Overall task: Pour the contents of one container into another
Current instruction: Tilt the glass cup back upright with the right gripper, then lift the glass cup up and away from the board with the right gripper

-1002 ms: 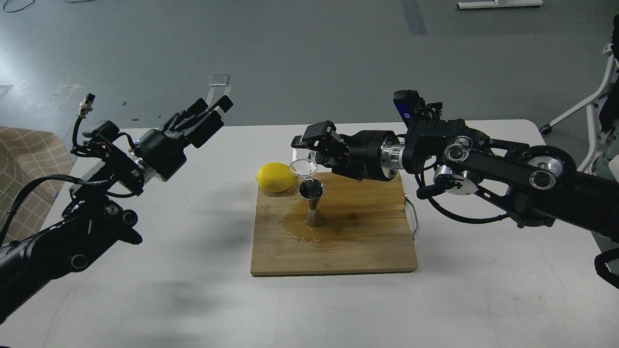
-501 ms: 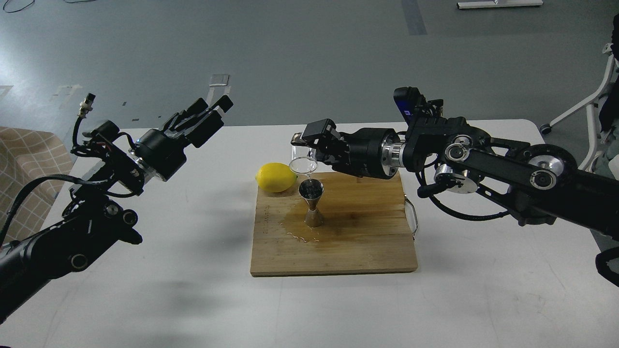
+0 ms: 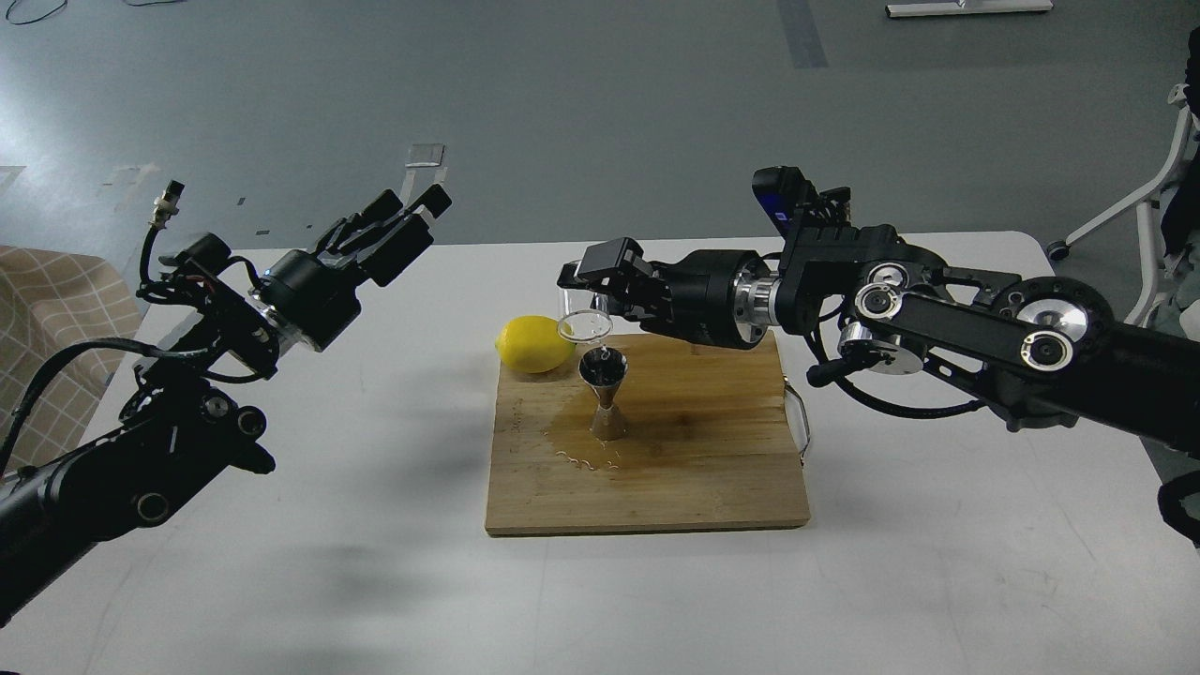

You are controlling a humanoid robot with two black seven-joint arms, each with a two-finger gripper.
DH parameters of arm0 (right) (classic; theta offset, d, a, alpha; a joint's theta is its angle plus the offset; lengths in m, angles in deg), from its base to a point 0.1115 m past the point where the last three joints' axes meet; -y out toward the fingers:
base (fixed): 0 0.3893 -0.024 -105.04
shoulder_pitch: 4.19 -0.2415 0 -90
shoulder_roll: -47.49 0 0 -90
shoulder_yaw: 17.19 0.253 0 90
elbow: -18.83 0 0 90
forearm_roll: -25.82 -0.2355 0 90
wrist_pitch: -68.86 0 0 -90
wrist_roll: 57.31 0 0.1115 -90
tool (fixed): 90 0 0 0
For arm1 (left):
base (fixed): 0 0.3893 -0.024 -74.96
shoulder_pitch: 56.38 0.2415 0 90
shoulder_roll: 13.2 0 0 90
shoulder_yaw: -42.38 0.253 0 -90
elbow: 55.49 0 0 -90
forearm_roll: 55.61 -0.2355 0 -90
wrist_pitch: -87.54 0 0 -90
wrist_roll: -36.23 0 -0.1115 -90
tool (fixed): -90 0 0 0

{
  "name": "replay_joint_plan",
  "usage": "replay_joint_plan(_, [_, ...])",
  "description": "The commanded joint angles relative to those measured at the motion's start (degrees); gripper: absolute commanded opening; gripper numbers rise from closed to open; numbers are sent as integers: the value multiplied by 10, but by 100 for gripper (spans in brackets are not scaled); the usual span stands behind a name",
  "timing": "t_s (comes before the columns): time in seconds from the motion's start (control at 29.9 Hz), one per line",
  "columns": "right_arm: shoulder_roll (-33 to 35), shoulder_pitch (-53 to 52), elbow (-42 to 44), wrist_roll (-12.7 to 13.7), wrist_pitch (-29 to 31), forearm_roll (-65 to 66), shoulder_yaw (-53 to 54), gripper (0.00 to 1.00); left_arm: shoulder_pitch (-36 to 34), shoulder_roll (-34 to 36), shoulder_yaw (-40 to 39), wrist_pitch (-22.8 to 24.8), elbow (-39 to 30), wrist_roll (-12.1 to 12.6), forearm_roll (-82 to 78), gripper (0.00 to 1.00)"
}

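The clear glass cup (image 3: 583, 317) hangs tipped on its side just above the steel jigger (image 3: 605, 392), its rim facing me. My right gripper (image 3: 589, 289) is shut on the cup from the right. The jigger stands upright on the wooden cutting board (image 3: 694, 469), in a wet patch with small droplets in front of it. My left gripper (image 3: 411, 223) is raised well to the left, away from the board, its fingers close together with nothing between them.
A yellow lemon (image 3: 535, 344) lies at the board's back left corner, close beside the cup. The board has a metal handle (image 3: 798, 422) on its right edge. A checked cloth (image 3: 52, 319) sits at the far left of the white table (image 3: 328, 562).
My right arm and the tipped cup have hardly moved. The left arm and the jigger have not moved.
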Motion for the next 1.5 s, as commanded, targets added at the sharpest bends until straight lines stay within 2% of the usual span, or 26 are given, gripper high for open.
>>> replay_joint_plan(0.0, [0, -1, 0, 0, 0, 0, 0, 25, 0, 0, 0, 0, 1, 0, 0, 98])
replay_joint_plan(0.3, [4, -10, 0, -2, 5, 7, -2, 25, 0, 3, 0, 0, 0, 0, 0, 98])
replay_joint_plan(0.74, [9, -19, -4, -18, 6, 28, -18, 25, -1, 3, 0, 0, -1, 0, 0, 98])
replay_joint_plan(1.07, [11, -21, -1, -17, 2, 23, -15, 25, -1, 3, 0, 0, 0, 0, 0, 98])
replay_joint_plan(1.47, [45, -14, 11, -4, -2, -170, 20, 25, -4, 1, 0, 2, 0, 0, 0, 98])
